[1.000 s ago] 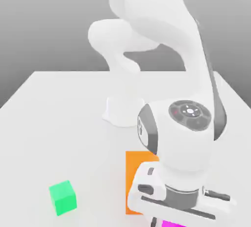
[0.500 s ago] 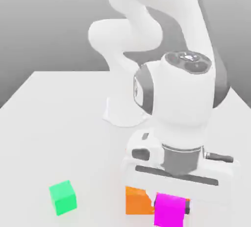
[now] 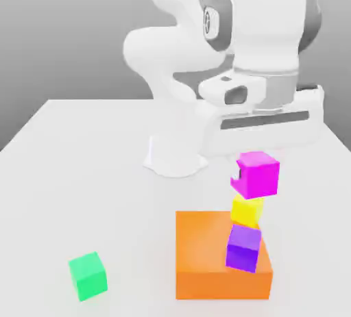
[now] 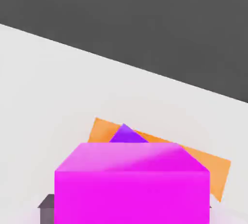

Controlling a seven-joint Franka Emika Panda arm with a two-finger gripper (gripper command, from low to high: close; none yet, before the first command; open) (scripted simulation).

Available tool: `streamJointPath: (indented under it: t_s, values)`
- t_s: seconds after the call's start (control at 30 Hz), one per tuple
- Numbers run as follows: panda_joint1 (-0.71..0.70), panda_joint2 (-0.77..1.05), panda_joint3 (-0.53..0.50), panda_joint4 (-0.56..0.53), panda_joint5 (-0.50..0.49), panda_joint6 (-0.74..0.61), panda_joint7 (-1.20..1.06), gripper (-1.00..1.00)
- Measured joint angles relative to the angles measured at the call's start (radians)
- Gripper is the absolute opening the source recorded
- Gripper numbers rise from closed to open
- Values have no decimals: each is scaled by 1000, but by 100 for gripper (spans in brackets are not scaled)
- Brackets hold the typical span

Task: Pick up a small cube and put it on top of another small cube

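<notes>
the pink cube (image 3: 258, 174) is bright magenta, plain-faced. the yellow cube (image 3: 246, 211) is bright yellow, also plain. the purple cube (image 3: 243, 248) is a darker violet. the block (image 3: 206, 261) is flat orange. the green cube (image 3: 88, 276) is vivid green. the arm (image 3: 264, 21) is white with grey joints, the tabletop (image 3: 82, 172) pale grey-white.

The gripper (image 3: 255, 175) holds the magenta cube (image 3: 258, 174) in the air, just above the yellow cube (image 3: 246, 211). The yellow cube sits behind a purple cube (image 3: 243, 247), both on the orange block (image 3: 206, 257). A green cube (image 3: 88, 276) lies on the table (image 3: 75, 172), well apart at the exterior view's left
</notes>
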Motion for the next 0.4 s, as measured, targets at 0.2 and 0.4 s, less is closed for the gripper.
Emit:
streamJointPath:
  t_s: [0.2, 0.4]
  values:
    - [66, 15, 22, -140, 44, 89, -69, -100]
    - [61, 108, 31, -164, 37, 202, -63, 100]
